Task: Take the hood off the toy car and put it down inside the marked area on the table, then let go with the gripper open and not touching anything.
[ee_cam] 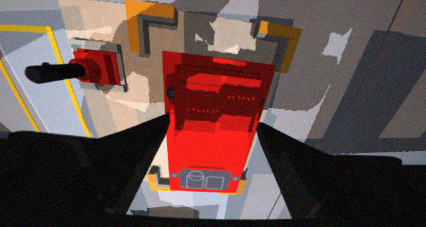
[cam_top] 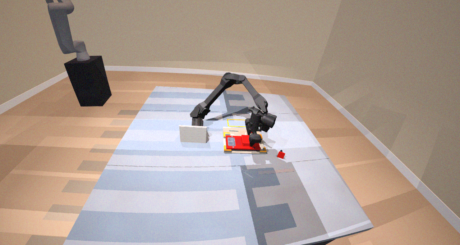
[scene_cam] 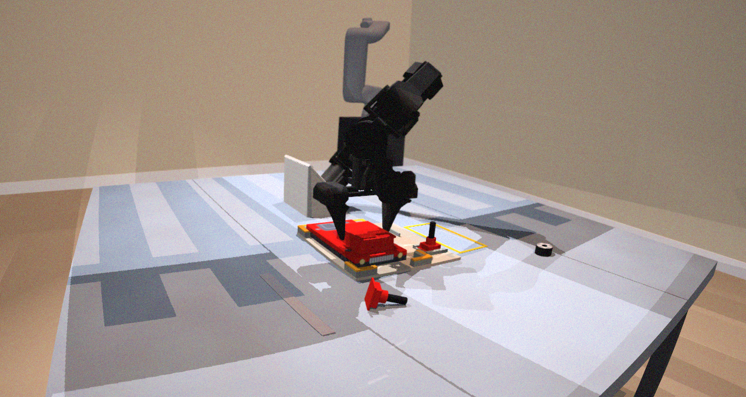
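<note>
Gripper [scene_cam: 363,230] spread wide, empty, straddling the toy car [scene_cam: 359,241]. Hood [ee_cam: 213,97] between the fingertips [scene_cam: 340,230], still on. Marked area [scene_cam: 444,237] beyond one finger.

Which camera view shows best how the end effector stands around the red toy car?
The exterior view: the open end effector straddles the toy car, one fingertip on each side. The wrist view shows the car between dark fingers, both tips in view. In the top view the arm hides the tips.
</note>
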Tool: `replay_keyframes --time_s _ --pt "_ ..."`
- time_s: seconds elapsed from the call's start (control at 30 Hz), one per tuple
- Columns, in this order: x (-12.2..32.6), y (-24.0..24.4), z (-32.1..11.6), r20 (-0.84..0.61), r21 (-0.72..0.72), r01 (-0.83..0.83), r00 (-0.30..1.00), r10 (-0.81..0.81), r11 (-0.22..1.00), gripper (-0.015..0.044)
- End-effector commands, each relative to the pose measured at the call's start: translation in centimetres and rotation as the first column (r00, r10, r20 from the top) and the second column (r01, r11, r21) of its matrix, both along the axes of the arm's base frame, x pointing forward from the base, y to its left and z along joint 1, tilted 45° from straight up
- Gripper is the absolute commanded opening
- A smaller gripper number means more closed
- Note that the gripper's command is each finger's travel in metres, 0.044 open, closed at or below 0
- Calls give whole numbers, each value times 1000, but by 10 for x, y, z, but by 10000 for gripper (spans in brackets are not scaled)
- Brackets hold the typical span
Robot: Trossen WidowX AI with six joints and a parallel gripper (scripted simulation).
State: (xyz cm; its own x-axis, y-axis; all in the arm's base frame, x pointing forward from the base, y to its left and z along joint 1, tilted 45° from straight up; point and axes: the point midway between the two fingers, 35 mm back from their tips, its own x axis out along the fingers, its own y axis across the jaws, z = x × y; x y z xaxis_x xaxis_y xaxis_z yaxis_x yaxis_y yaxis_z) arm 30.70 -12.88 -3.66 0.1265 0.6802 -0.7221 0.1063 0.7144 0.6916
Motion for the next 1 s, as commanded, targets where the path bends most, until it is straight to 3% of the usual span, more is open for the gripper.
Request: replay_keyframes --time_s 0.0,0.1,0.2,0.53,0.9,0.97 --pt "0 3 -2 -1 6 3 1000 -3 1000 440" --pt "0 4 -3 -1 6 3 1000 -3 1000 440" --pt "0 1 -1 0 0 0 1000 0 1000 361" --pt "0 1 -1 0 0 0 1000 0 1000 295" --pt "0 -2 2 0 0 0 1000 0 1000 6" --pt "0 -3 3 0 0 1 1000 -1 1000 0"
